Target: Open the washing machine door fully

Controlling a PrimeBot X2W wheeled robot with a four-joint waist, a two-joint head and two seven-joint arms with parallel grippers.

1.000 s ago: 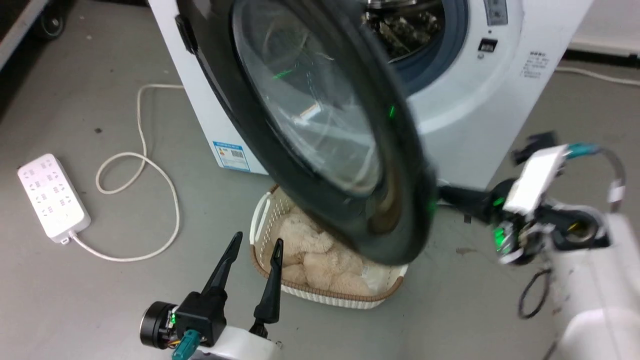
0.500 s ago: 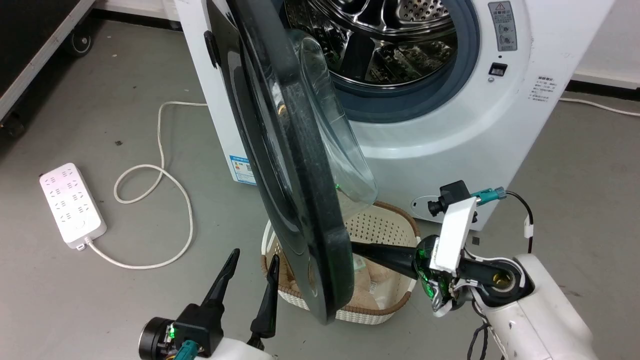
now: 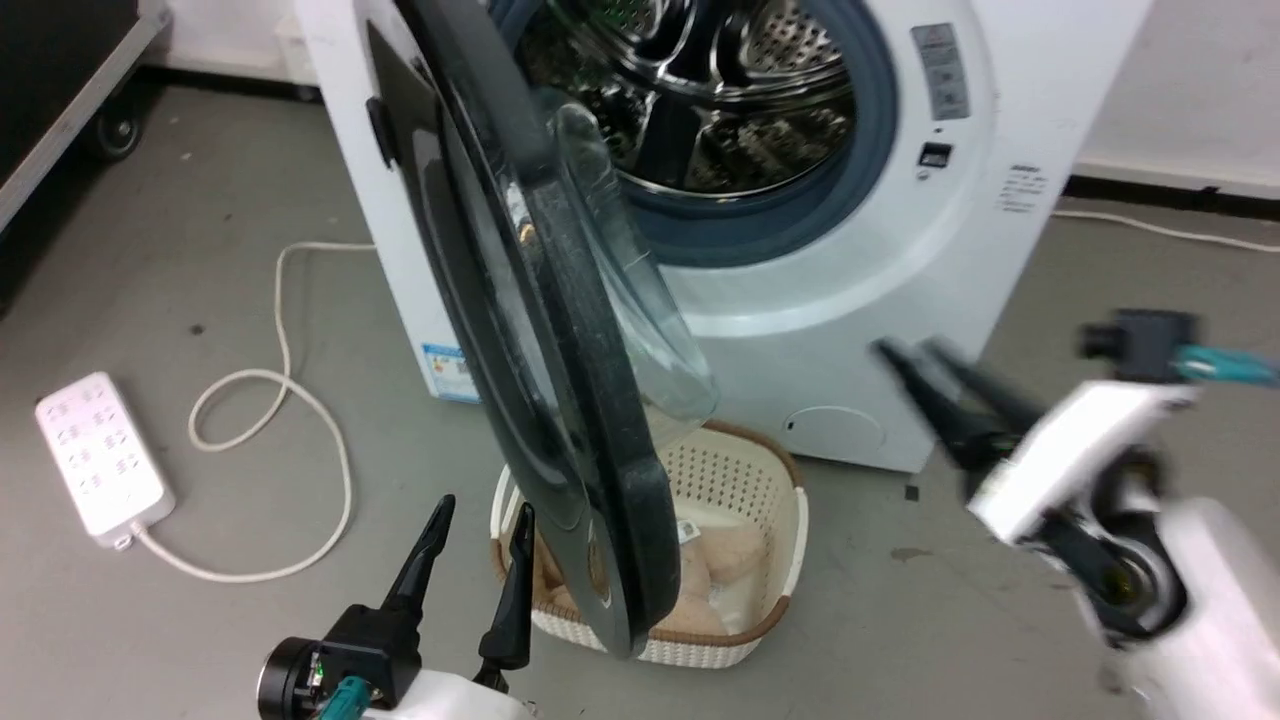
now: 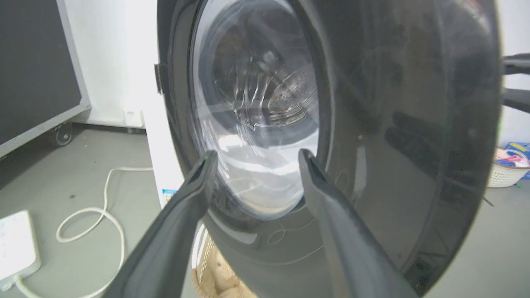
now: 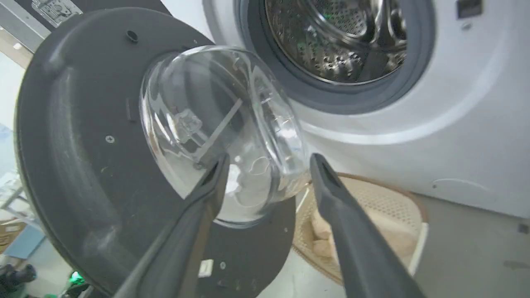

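The washing machine door [image 3: 590, 400] is seen swung out edge-on from the drum opening, above a basket [image 3: 730, 470], with the left gripper [image 3: 485, 508] and right gripper [image 3: 908, 347] both spread apart, nothing grasped.

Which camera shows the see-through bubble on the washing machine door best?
The right wrist view: the whole glass bowl bulges from the inner side of the washing machine door. The head view sees it side-on, partly behind the black rim. The left wrist view looks through it from outside, with glare.
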